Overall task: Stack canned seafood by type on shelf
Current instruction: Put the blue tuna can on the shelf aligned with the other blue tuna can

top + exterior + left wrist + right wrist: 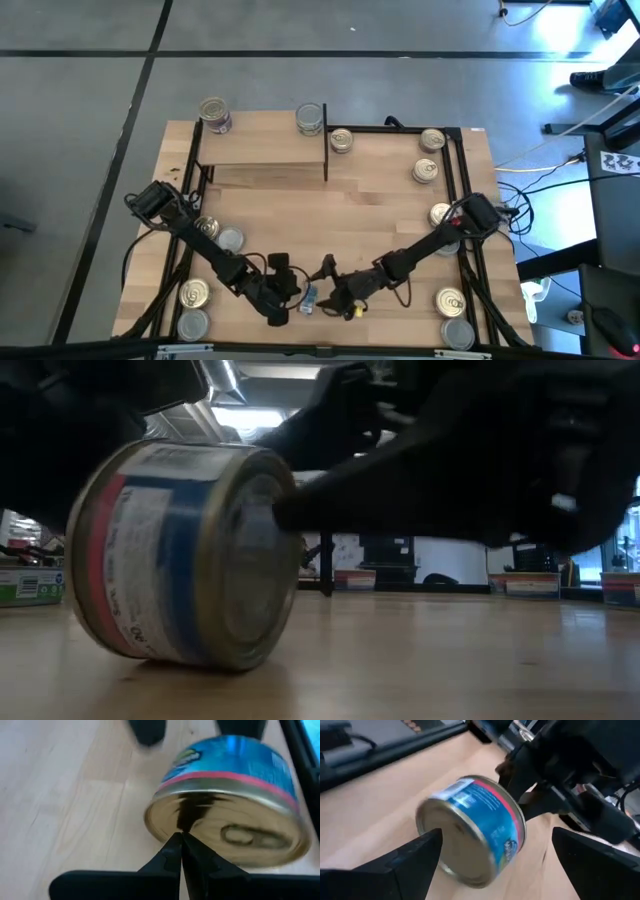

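Observation:
One tin (308, 297) with a blue and red label lies tipped on its side near the table's near edge, between my two grippers. My left gripper (181, 839) is shut, its tips at the tin's gold pull-tab lid. My right gripper (495, 845) is open on the tin's other side, with a finger on either side of its plain end (450, 845). The shelf (265, 150) stands at the far left with two tins (214, 113) (311, 118) on top. My left gripper touches the tin's pull-tab lid (200, 822) near its rim with its shut fingertips, coming at a slant from the table's left. The tin is tilted, resting on the table by its side wall and lower rim (215, 660). My right gripper has one finger (420, 852) close in front of the tin's plain end; I cannot tell whether it touches.
Other tins stand on the table: two (207, 228) (230, 239) by the left arm, two (194, 293) (192, 324) at the near left corner, two (450, 300) (459, 333) at the near right, and several (432, 139) along the far right. The table's middle (330, 215) is bare wood.

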Tool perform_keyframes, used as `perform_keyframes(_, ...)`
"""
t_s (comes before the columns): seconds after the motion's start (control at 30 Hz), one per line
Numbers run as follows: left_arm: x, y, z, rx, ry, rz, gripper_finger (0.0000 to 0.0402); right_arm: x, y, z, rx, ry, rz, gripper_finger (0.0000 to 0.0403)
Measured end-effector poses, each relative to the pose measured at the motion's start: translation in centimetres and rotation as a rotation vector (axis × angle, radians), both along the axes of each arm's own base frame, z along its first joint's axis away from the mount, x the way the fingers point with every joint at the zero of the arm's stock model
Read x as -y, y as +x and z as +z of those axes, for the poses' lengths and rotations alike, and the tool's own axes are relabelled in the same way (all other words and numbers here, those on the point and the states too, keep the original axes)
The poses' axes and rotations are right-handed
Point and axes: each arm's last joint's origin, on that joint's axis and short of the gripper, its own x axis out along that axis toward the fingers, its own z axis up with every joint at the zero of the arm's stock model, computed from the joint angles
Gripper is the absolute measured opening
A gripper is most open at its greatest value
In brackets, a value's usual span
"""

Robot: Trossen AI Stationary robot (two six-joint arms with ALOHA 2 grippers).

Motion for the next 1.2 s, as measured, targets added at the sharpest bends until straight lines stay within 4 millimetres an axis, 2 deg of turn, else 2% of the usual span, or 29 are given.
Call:
perform_keyframes(0.2,-0.3,0.5,0.2,0.027,0.004,-0.005,0.0007,0.2,1.5,0.1,-0.074,-0.045,0.029,0.0376)
perform_keyframes(0.43,-1.1,1.0,0.2,0.026,0.006,0.024,0.0008,0.6,2.0,0.4,-0.113,0.071,0.076,0.0376)
perform_keyframes(0.67,-1.1,0.9,0.0,0.007,0.017,0.017,0.0008,0.4,2.7,-1.3,-0.134,0.105,0.069,0.0376)
perform_keyframes(0.87,-1.2,0.7,-0.2,-0.019,0.016,0.022,0.0008,0.1,3.3,-1.6,-0.140,0.114,0.081,0.0371)
perform_keyframes(1.03,-1.3,0.1,-0.5,-0.067,0.034,0.077,0.0008,0.0,3.5,-1.5,-0.149,0.142,0.093,0.0324)
perform_keyframes(1.2,-1.2,-0.8,-1.0,-0.133,0.043,0.114,0.0008,-0.3,3.4,-1.5,-0.157,0.149,0.111,0.0240)
